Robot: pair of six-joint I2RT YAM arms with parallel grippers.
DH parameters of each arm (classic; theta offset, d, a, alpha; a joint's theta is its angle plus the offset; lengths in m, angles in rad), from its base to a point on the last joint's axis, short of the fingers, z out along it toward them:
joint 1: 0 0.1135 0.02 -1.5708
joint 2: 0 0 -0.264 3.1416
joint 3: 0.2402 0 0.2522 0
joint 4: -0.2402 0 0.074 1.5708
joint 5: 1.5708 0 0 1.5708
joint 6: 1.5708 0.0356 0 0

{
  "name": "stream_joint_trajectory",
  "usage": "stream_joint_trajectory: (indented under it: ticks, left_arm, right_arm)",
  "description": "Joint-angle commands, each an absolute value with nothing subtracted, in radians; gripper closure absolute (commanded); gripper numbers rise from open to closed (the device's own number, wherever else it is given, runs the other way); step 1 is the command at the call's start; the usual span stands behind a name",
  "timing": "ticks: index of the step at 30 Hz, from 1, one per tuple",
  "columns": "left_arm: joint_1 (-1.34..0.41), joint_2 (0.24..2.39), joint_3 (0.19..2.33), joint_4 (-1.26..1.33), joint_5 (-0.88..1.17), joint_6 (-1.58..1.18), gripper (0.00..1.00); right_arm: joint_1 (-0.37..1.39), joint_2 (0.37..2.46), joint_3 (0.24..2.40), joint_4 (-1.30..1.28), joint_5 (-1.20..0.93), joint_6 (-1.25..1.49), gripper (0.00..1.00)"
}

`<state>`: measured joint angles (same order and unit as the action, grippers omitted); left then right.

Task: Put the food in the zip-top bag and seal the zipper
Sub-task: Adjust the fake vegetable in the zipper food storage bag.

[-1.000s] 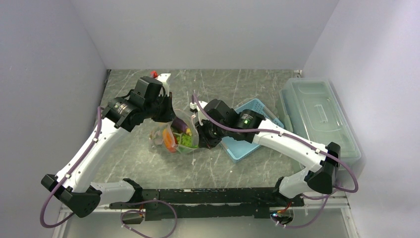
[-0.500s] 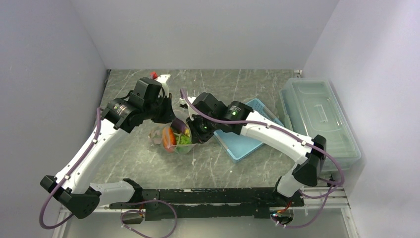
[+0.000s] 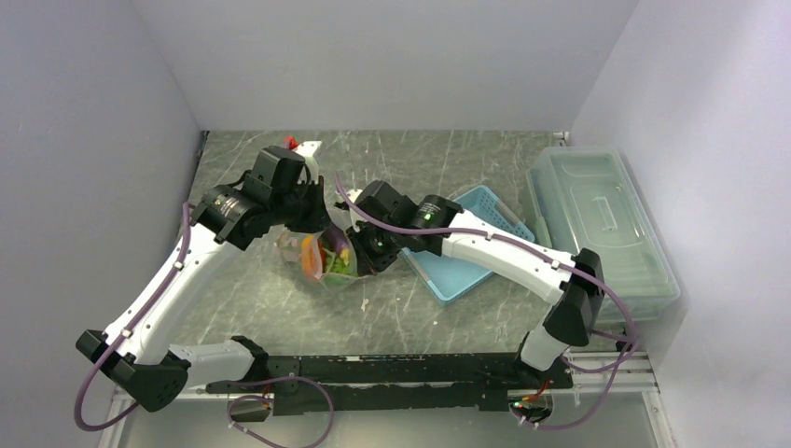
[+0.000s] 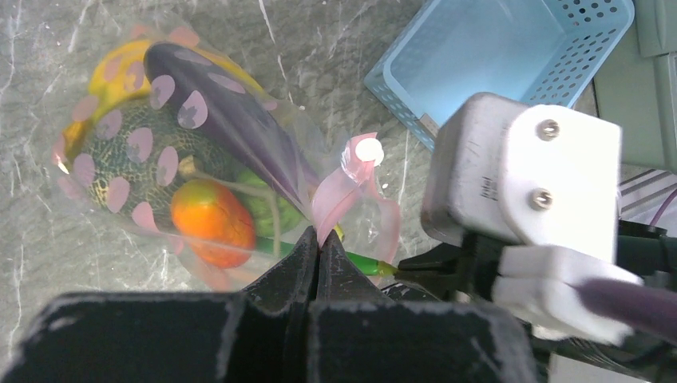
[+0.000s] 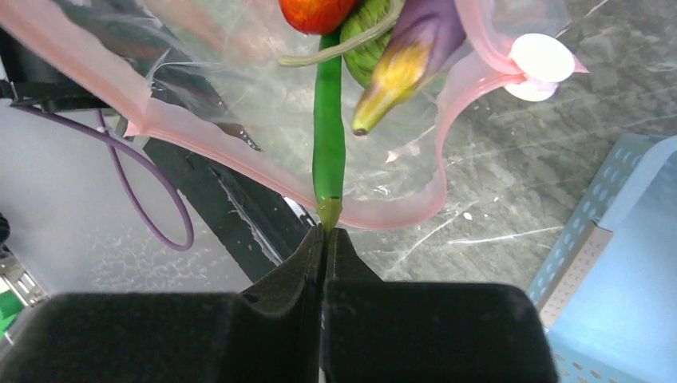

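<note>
Food (image 4: 152, 171) seen inside zip-top bag (image 5: 239, 120); pod (image 5: 328, 136) tip clamped by right pincer (image 5: 323, 231) at mouth; zipper (image 4: 339, 191), pinched by left pincer (image 4: 318, 243), not yet sealed.

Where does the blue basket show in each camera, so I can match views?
Top external: blue basket right of centre.
Left wrist: top right.
Right wrist: bottom right corner.
Shared landmark: the zip-top bag, full of food, in all three.
</note>
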<state>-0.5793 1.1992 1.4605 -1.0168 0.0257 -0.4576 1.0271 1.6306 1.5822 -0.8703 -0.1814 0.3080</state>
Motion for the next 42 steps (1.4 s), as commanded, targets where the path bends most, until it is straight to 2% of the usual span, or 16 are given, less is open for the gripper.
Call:
stream_joint_trajectory:
  ticks: [1, 9, 16, 32, 42]
  left_arm:
    - [-0.58, 1.169, 1.476, -0.964, 0.075, -0.476, 1.0]
    - [-0.58, 1.161, 1.479, -0.977, 0.075, -0.48, 1.0]
    - [-0.58, 1.146, 1.467, -0.995, 0.042, -0.471, 1.0]
    - [-0.58, 1.136, 1.448, -0.996, 0.014, -0.464, 1.0]
    - [-0.58, 1.148, 1.453, -0.994, 0.007, -0.463, 1.0]
  right_arm:
    - [1.033, 1.619, 1.528, -0.732, -0.131, 0.381, 1.0]
    - [1.049, 1.574, 1.51, -0.636, -0.05, 0.424, 1.0]
    - [1.048, 1.499, 1.545, -0.662, -0.051, 0.383, 1.0]
    - [1.033, 1.406, 1.666, -0.906, -0.126, 0.278, 1.0]
    - [1.012, 1.403, 1.845, -1.101, -0.147, 0.209, 1.0]
